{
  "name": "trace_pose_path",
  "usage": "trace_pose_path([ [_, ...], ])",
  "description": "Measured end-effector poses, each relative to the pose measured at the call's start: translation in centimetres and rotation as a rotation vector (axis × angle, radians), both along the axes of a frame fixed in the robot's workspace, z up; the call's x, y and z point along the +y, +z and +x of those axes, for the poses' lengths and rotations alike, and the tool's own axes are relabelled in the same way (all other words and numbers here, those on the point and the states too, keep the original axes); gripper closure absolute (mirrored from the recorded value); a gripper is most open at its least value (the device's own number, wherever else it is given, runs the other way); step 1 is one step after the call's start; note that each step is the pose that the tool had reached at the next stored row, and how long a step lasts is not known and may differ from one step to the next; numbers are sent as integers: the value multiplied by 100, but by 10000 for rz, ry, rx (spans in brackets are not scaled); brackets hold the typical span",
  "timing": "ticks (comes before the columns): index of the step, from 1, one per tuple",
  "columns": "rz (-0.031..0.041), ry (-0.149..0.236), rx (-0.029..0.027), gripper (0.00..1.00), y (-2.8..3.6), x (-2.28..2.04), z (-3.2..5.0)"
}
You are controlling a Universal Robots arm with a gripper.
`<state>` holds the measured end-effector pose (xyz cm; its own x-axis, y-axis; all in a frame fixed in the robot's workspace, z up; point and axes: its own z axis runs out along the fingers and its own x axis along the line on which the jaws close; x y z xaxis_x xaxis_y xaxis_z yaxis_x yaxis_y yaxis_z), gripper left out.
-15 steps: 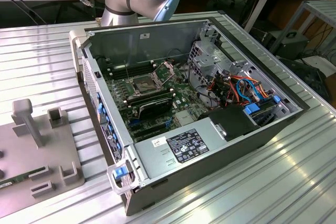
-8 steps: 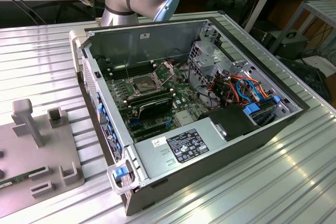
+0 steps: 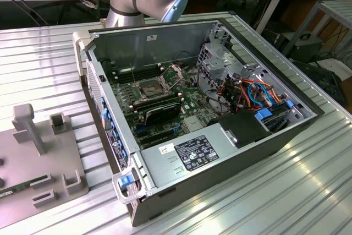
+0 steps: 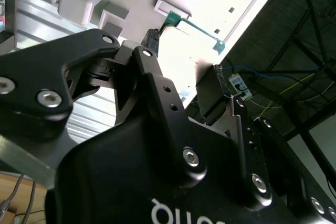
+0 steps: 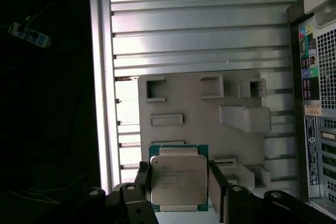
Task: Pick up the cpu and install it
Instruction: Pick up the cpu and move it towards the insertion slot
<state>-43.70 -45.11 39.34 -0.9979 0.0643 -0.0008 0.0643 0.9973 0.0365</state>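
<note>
first wrist view tells the story: the cpu (image 5: 177, 179) is pinched between the jaws, which are closed on its two opposite edges, silver lid facing the camera. makes sense, since gripping by the edges keeps everything off the contact side, and holding it flat and square should help with lining it up. behind it the grey holder plate (image 5: 199, 103) lies on the ribbed bench (image 5: 210, 24), so i'd say the chip is lifted out and hanging well clear of it. exterior view has the open pc case (image 3: 165, 42) near the plate. the socket (image 3: 149, 87) on the motherboard (image 3: 190, 100) has its metal frame flipped up and looks unfilled. install not done yet.
</note>
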Motion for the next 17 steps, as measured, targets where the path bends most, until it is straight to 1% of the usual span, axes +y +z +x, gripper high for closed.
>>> trace_pose_path([
  [2,0,0,1,46,0,0,12],
  [9,0,0,1,46,0,0,15],
  [15,0,0,1,46,0,0,88],
  [17,0,-1,2,46,0,0,94],
])
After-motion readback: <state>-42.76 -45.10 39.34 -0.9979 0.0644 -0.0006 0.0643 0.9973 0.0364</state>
